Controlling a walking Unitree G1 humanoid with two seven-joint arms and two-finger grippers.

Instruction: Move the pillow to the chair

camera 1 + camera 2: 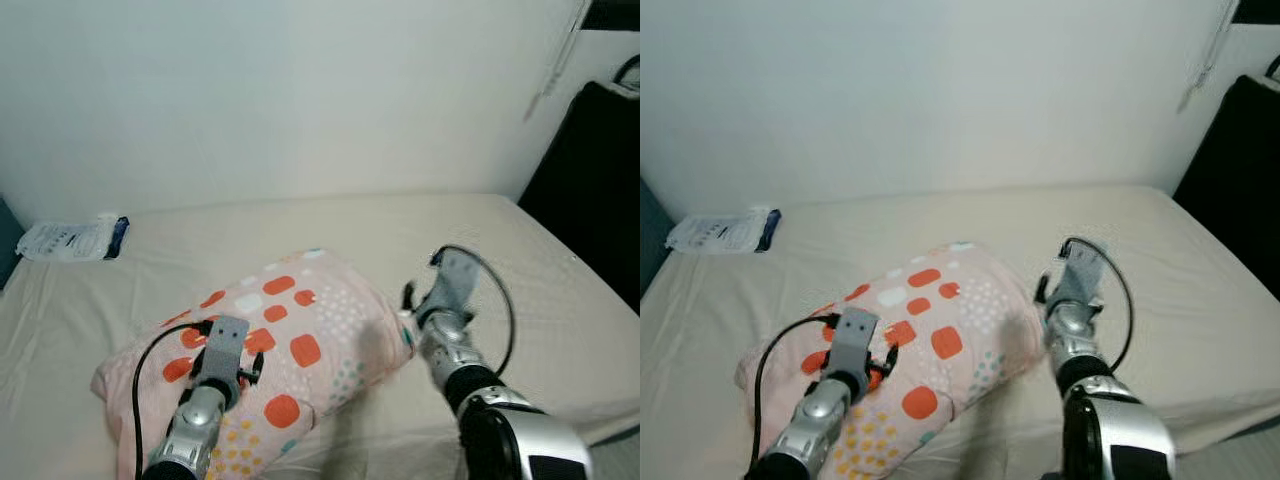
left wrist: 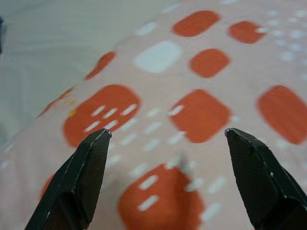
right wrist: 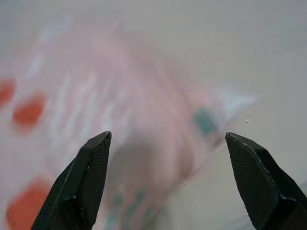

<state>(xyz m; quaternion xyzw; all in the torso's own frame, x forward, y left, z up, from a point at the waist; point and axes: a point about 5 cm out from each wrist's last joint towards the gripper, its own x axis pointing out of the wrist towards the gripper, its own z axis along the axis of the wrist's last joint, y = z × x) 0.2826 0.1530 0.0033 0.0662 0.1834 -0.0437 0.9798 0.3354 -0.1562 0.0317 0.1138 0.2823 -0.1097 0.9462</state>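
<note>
A pink pillow [image 1: 300, 315] with orange and white squares lies slanted on the beige bed [image 1: 330, 225]. My left gripper [image 2: 168, 134] is open just above the pillow's near left part, its fingers [image 2: 79, 177] spread over the orange patches. At the pillow's right end my right gripper [image 3: 168, 136] is open too and faces the pillow's corner [image 3: 211, 120], which looks blurred. Both silver arms reach in from below, the left arm [image 1: 200, 410] over the pillow and the right arm [image 1: 450, 340] beside it.
A white packet [image 1: 70, 240] lies at the bed's far left by the wall. A tall black shape [image 1: 590, 190], perhaps a chair back, stands past the bed's right edge. A white cord [image 1: 555, 65] hangs at the upper right.
</note>
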